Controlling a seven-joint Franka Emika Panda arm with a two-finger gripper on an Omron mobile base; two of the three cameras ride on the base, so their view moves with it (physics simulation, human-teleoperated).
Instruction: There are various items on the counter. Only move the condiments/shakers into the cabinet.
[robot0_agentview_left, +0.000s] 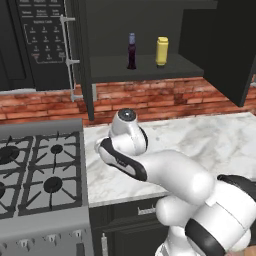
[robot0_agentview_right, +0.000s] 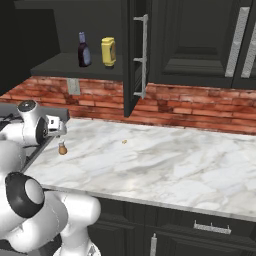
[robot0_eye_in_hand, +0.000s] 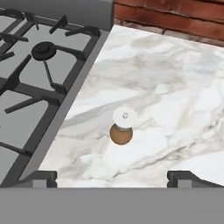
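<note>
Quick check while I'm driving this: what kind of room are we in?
A rendered home kitchen, apparently: a gas stove beside a marble counter, a brick backsplash, and dark wall cabinets, one cabinet open.

Base views flanking the counter; hand view close above it

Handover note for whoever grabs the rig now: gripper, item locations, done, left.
Gripper: open, holding nothing, above the shaker.
Sauce bottle and yellow squeeze bottle: upright on the cabinet shelf, side by side, apart.
Shaker: upright on the counter, near the stove edge.
Orange speck: on the counter, not a condiment, leave it.
Done: two of three condiments stowed.
Left: grasp the shaker and set it on the shelf; the cabinet door is open.
</note>
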